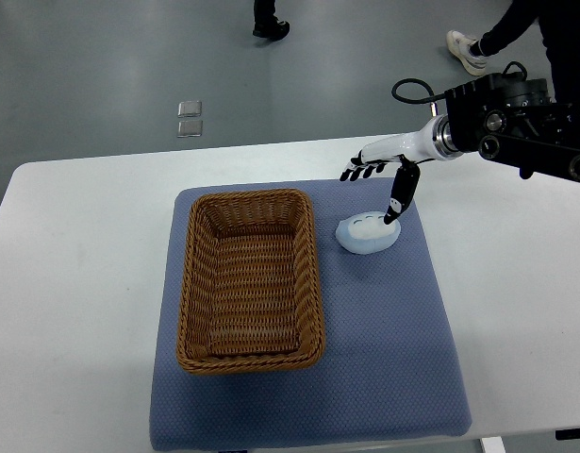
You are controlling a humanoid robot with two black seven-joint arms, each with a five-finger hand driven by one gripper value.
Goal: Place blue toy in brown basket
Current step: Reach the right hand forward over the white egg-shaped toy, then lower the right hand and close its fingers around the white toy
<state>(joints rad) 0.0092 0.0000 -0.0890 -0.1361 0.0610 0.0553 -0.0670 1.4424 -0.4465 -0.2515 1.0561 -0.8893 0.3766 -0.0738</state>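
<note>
The pale blue toy (pixel 367 236) lies on the blue mat (pixel 384 340), just right of the brown wicker basket (pixel 250 278), which holds nothing. My right hand (pixel 374 192) comes in from the right edge and hovers over the toy's far side. Its fingers (pixel 357 172) are spread out to the left, and its black thumb points down at the toy's top right edge. The hand is open and holds nothing. No left arm shows.
The mat lies on a white table (pixel 73 274). Beyond the far edge is grey floor with two small metal plates (pixel 190 120). A person's shoe (pixel 270 29) and another person's leg and shoe (pixel 471 50) show at the top.
</note>
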